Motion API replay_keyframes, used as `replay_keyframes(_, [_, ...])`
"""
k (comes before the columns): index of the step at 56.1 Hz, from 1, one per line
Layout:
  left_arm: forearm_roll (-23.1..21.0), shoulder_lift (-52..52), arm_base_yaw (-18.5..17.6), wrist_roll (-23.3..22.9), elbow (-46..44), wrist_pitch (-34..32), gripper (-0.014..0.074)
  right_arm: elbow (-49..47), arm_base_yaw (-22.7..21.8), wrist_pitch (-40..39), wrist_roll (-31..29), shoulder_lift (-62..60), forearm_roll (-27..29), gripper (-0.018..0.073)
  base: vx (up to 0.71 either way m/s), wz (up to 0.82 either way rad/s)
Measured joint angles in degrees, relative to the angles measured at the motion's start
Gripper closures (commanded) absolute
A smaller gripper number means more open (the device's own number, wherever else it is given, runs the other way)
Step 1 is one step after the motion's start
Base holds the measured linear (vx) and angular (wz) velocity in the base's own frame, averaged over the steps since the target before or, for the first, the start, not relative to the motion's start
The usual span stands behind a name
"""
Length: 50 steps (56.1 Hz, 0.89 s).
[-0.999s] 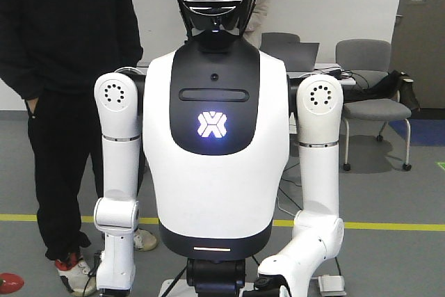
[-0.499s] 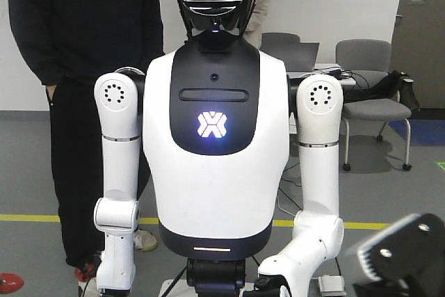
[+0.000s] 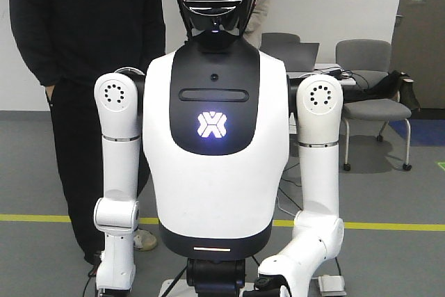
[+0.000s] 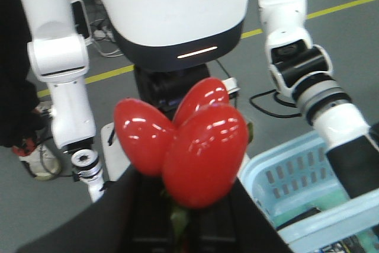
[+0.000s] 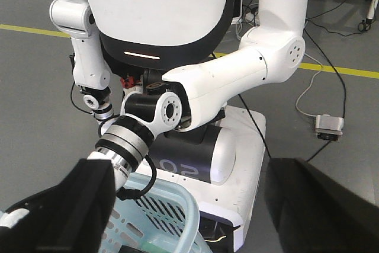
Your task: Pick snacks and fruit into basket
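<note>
A glossy red, lobed fruit point(image 4: 198, 140) fills the middle of the left wrist view, with a green stem end pointing down between the dark fingers. My left gripper point(image 4: 189, 214) is shut on it, up in the air, left of the light blue basket point(image 4: 296, 176). In the right wrist view my right gripper point(image 5: 189, 220) stands open, its black fingers point(image 5: 65, 211) far apart above the basket's rim point(image 5: 177, 197). The snacks are out of view; what lies in the basket is too hidden to name. Neither gripper shows in the front view.
A white humanoid robot point(image 3: 215, 137) stands right in front, its forearm point(image 5: 148, 125) reaching down to the basket. A person in black point(image 3: 83, 39) is behind it on the left. Grey chairs point(image 3: 372, 81) and a yellow floor line point(image 3: 389, 226) lie beyond.
The person in black has stepped right, behind the humanoid. A gripper that showed at the lower right half a second ago has left the front view, as has the red thing at lower left.
</note>
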Motion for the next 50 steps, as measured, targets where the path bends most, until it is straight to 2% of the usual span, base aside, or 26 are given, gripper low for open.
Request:
replay_keyframes(9, [-12.2,3.9,-4.8,11.0,0.0,1.9,0.0596,0.1,0.0,0.0,0.0,0.0,0.0,-0.0008,0.00,0.00])
replay_keyframes(18, [-24.8,8.5,-11.3,22.6,0.0,4.0,0.0596,0.1,0.0,0.0,0.0,0.0,0.0,-0.0008,0.00,0.00])
replay_keyframes(23, [-30.5,11.4,-14.9,29.1,0.0,6.1,0.0596,0.1,0.0,0.0,0.0,0.0,0.0,-0.0008,0.00,0.00])
replay_keyframes(29, [-36.1,15.2,-19.1,34.1,0.0,8.5,0.0596,0.1,0.0,0.0,0.1,0.0,0.0,-0.0008,0.00,0.00])
replay_keyframes(33, [-37.9,17.7,-22.0,36.7,-0.5,9.4,0.0596,0.1,0.0,0.0,0.1,0.0,0.0,-0.0008,0.00,0.00])
replay_keyframes(42, [-38.4,24.8,-28.0,39.3,-4.4,9.7,0.0596,0.1,0.0,0.0,0.1,0.0,0.0,-0.0008,0.00,0.00])
replay_keyframes(50, [-38.7,31.9,-31.5,40.9,-8.0,10.0,0.0595,0.1,0.0,-0.1,0.1,0.0,0.0,-0.0008,0.00,0.00])
